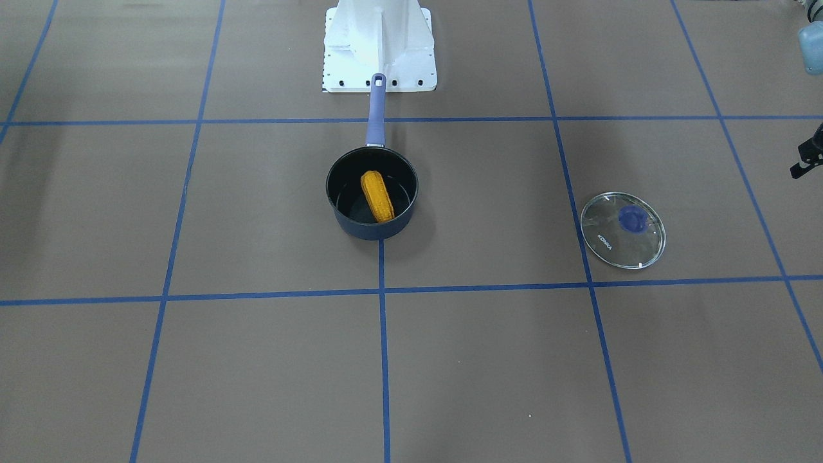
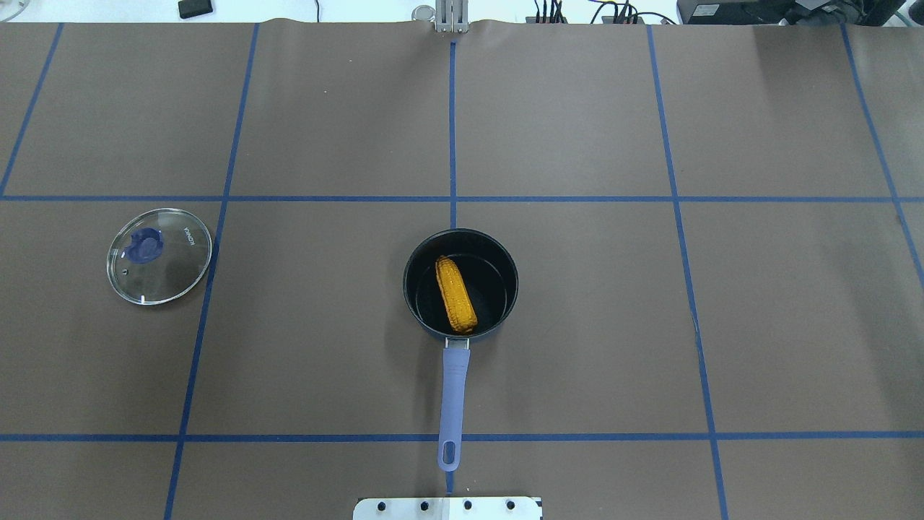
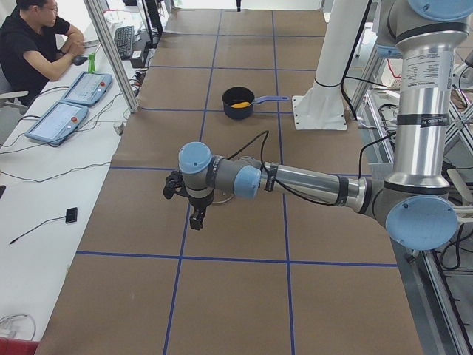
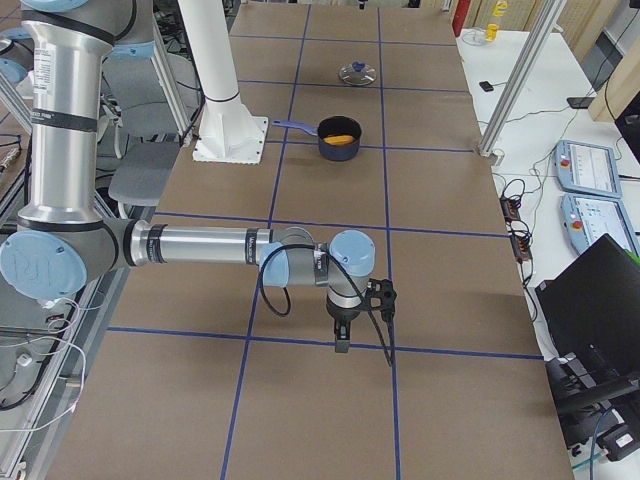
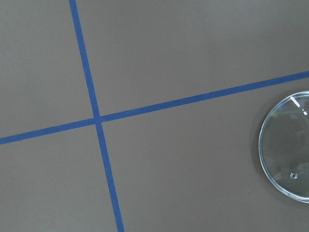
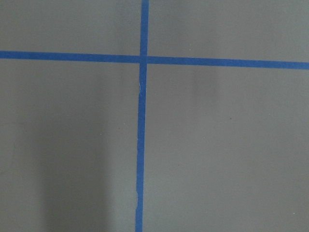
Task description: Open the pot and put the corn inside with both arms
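The pot [image 1: 360,228] stands uncovered at the table's middle, its lavender handle [image 1: 376,109] pointing at the robot base. It also shows in the overhead view [image 2: 415,303]. The corn [image 1: 377,196] lies inside it, one end resting against the wall [image 2: 455,295]. The clear glass lid [image 1: 622,229] lies flat on the table far to the robot's left [image 2: 159,256], and its edge shows in the left wrist view [image 5: 287,145]. My left gripper [image 3: 196,218] hangs above the table out past the lid. My right gripper [image 4: 342,340] hangs above the table far to the other side. Both are open.
The white base pedestal [image 1: 379,45] stands behind the pot's handle. Blue tape lines [image 2: 452,123] grid the brown table cover. An operator [image 3: 33,44] sits at a side desk with control tablets [image 3: 55,122]. A black part of the left arm's end shows at the front view's right edge [image 1: 807,157].
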You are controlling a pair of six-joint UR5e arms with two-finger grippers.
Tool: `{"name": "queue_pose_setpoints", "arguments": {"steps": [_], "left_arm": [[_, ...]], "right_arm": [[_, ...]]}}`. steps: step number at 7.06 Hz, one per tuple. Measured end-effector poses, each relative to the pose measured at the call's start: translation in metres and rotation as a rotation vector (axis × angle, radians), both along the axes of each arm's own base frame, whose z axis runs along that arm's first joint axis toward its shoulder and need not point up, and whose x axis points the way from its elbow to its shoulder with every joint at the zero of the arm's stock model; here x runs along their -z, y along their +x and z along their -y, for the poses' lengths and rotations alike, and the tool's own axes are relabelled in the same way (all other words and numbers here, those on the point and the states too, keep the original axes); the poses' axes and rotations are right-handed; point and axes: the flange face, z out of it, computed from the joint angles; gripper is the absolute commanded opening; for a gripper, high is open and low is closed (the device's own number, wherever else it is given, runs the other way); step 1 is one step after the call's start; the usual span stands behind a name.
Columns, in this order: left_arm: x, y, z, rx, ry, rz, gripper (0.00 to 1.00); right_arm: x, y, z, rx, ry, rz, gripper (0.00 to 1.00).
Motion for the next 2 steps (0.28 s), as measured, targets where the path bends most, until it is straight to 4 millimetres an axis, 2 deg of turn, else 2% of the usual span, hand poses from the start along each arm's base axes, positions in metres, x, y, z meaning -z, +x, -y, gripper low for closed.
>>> {"name": "queue_pose_setpoints", "arguments": {"steps": [2], "left_arm": [[-0.001, -0.0005, -0.001, 0.001, -0.002, 0.0, 0.99]], "right_arm": [[-0.0008, -0.0004, 0.0007, 0.001, -0.001, 0.003, 1.0]]}}
